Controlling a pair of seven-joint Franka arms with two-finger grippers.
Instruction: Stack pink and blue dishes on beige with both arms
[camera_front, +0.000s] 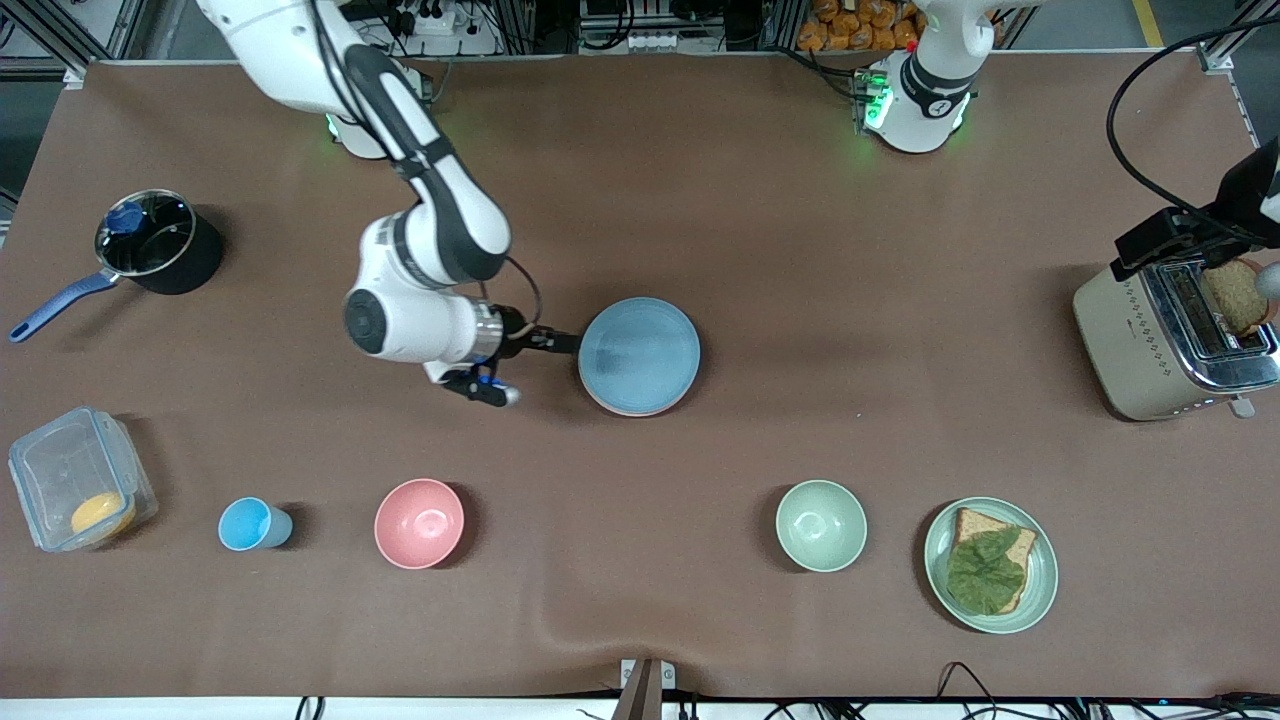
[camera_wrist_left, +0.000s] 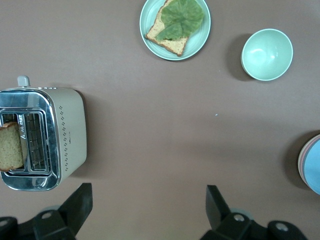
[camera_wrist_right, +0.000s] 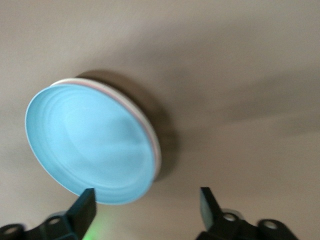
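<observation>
The light blue plate (camera_front: 640, 355) lies on top of a stack at the table's middle. The pink plate's rim (camera_front: 628, 412) peeks out under it. In the right wrist view the blue plate (camera_wrist_right: 90, 145) has a thin pink line and a pale beige rim (camera_wrist_right: 156, 150) beneath it. My right gripper (camera_front: 562, 342) is open just beside the stack's edge, toward the right arm's end, holding nothing (camera_wrist_right: 146, 205). My left gripper (camera_front: 1160, 240) hangs open and empty over the table by the toaster (camera_wrist_left: 147, 202). The stack's edge (camera_wrist_left: 314, 167) shows in the left wrist view.
A toaster (camera_front: 1175, 340) holding a bread slice stands at the left arm's end. Along the near side sit a mint plate with bread (camera_front: 990, 565), a green bowl (camera_front: 821, 525), a pink bowl (camera_front: 420, 523), a blue cup (camera_front: 250, 524) and a clear container (camera_front: 80, 490). A dark pot (camera_front: 160, 245) sits farther back.
</observation>
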